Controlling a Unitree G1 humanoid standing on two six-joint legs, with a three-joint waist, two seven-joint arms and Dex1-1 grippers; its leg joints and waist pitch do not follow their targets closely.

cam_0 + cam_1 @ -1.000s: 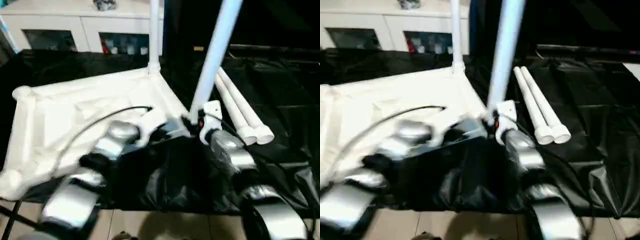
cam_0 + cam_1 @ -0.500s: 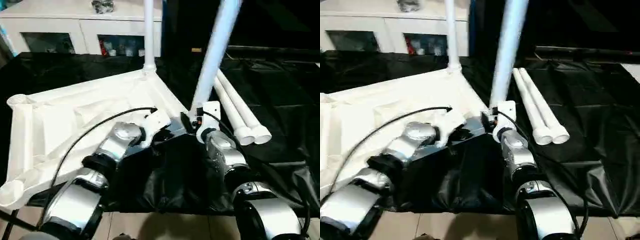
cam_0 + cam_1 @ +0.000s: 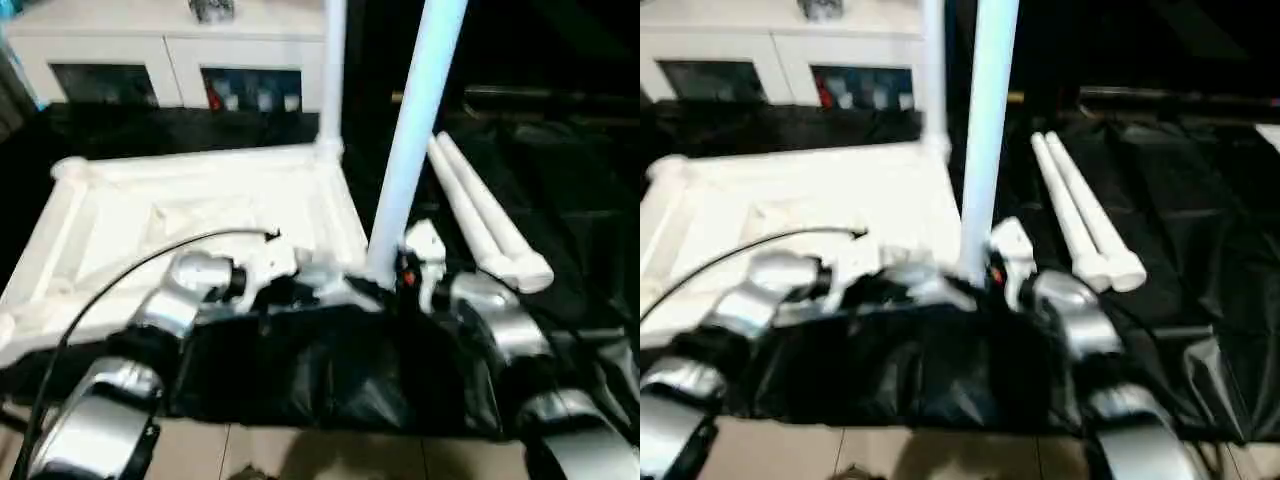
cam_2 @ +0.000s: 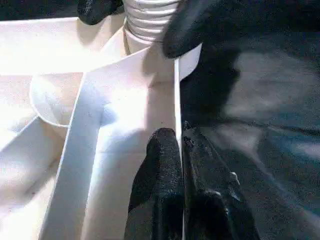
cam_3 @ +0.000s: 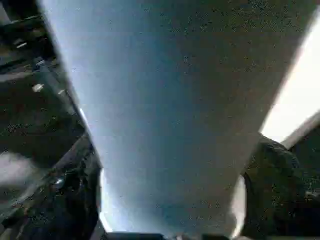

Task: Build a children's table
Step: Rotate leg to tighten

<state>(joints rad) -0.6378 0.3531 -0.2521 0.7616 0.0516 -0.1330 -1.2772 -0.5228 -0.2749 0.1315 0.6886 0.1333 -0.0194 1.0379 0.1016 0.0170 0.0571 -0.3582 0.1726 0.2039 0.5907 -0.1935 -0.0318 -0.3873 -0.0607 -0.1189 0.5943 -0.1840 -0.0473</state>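
Nearest to you, your two silver forearms reach forward over the black sheet (image 3: 330, 380) that covers the desk. Your left end effector (image 4: 179, 150) is closed on the thin edge wall of the table top (image 3: 180, 215), one black finger on each side of it, right by the near right corner socket. Your right end effector (image 5: 170, 200) is clamped around the lower part of the near leg (image 3: 405, 150), its dark fingers (image 5: 272, 185) pressed on both sides of the tube. In the left wrist view, that leg's ribbed lower end sits at the mouth of the corner socket, with your right end effector's black fingertips around it; you cannot tell how deep it is seated.

The table top lies upside down on the sheet to your left, its ribbed underside facing up. The near leg rises almost upright from its near right corner. Farther back, a second leg (image 3: 333, 70) stands upright in the far right corner socket. An empty round socket (image 3: 68, 168) shows at the far left corner.

To your right, two spare legs (image 3: 490, 225) lie side by side on the sheet, touching each other, flared ends toward you. Beyond the desk stands a white cabinet (image 3: 170, 60) with glass doors.
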